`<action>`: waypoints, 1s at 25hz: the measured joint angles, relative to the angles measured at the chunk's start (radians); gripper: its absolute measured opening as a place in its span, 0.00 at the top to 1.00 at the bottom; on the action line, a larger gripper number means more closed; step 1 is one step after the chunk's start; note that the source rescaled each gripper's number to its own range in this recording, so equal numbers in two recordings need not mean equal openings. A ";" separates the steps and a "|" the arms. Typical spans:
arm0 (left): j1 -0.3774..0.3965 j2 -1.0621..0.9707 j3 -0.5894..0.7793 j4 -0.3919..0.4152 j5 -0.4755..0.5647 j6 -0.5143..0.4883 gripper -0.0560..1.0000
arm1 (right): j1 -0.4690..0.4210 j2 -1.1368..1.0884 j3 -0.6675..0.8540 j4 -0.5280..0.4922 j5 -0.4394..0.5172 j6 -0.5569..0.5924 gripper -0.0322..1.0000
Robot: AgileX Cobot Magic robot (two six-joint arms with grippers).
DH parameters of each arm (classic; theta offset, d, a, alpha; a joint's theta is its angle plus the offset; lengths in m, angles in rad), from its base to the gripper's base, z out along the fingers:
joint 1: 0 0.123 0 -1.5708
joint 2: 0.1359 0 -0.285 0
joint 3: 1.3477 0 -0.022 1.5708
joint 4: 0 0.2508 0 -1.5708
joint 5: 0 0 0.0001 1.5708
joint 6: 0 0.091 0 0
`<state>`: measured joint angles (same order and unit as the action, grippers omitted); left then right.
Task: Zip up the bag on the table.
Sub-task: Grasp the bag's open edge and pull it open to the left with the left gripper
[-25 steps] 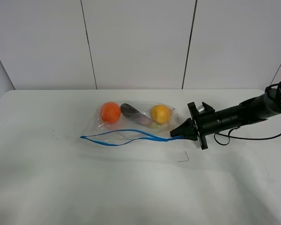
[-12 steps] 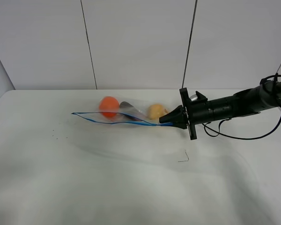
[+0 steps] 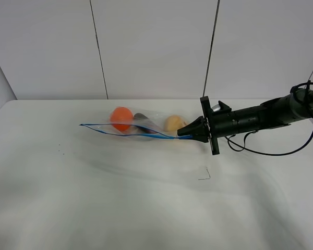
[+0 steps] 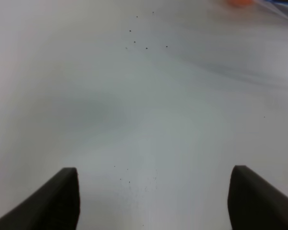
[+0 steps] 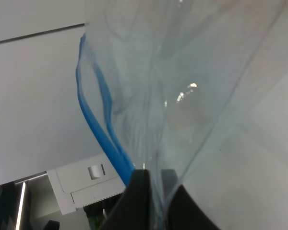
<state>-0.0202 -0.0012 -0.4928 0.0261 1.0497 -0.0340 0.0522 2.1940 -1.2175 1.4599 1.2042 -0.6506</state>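
The right hand (image 3: 183,134) is pinched shut on the end of the blue zip strip (image 3: 130,132) of the clear bag (image 3: 146,124), holding that edge raised and stretched leftward over the far middle of the white worktop (image 3: 120,198). An orange fruit (image 3: 121,115), a purple one (image 3: 142,119) and a yellow one (image 3: 173,123) show through the plastic. The left hand (image 4: 153,201), fingers spread wide and holding nothing, hovers over the worktop apart from the bag.

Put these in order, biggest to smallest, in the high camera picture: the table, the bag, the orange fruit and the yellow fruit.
1. The table.
2. The bag.
3. The orange fruit and the yellow fruit look about alike; the bag's edge hides part of each, so no ranking.
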 joint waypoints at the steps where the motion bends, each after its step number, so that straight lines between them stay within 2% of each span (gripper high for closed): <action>1: 0.000 0.000 0.000 0.000 0.000 0.000 0.00 | 0.000 0.000 0.000 0.000 0.000 0.000 0.97; 18: 0.000 0.012 -0.022 0.009 -0.001 0.000 0.00 | 0.000 0.000 0.000 0.004 0.000 0.010 0.97; 22: 0.000 0.171 -0.134 0.003 -0.008 0.000 0.00 | 0.000 0.000 0.000 0.004 0.000 0.010 0.97; 25: 0.000 0.362 -0.232 -0.005 -0.033 0.000 0.00 | 0.000 0.000 0.000 0.004 0.000 0.010 0.97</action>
<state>-0.0202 0.3610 -0.7252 0.0216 1.0167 -0.0340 0.0522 2.1940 -1.2175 1.4641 1.2042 -0.6407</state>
